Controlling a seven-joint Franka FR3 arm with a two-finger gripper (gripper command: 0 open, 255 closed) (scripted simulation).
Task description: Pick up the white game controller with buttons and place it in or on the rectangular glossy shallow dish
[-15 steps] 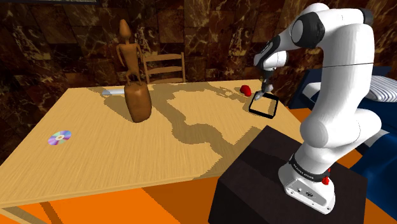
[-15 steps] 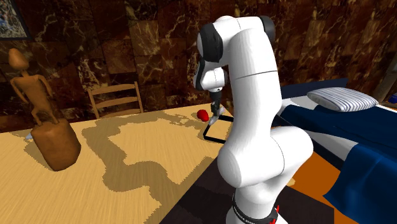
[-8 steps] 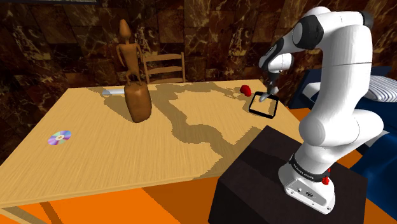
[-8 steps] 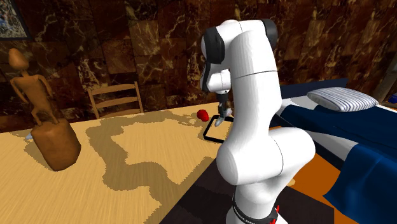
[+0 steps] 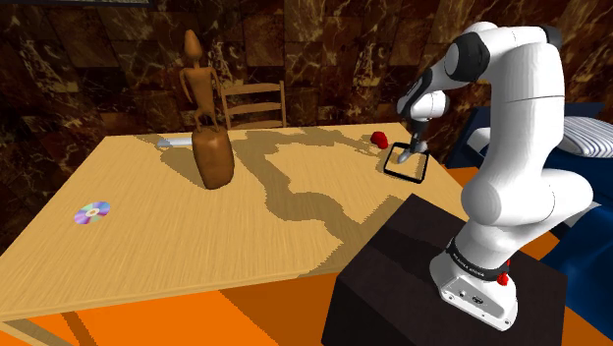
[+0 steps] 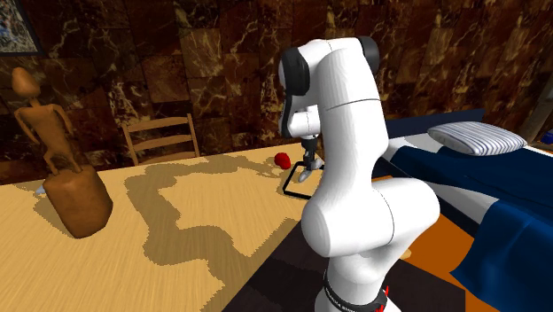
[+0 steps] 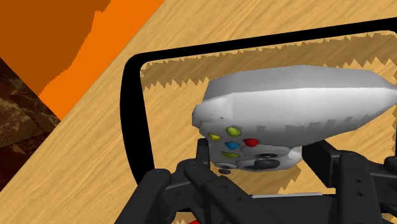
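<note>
The black claw [image 7: 254, 160] was clenched on the white game controller [image 7: 292, 108], its fingers pressed against the lower body near the coloured buttons. The controller hung over the inside of the black-rimmed rectangular dish [image 7: 134, 127], which lay on the wooden desk [image 5: 196, 226] near its far corner, just beside a small red object [image 5: 377, 139]. Whether the controller touched the dish could not be told.

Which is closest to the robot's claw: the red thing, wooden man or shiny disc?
The red thing, beside the black-rimmed dish under the gripper; the wooden man and shiny disc sit far away.
</note>
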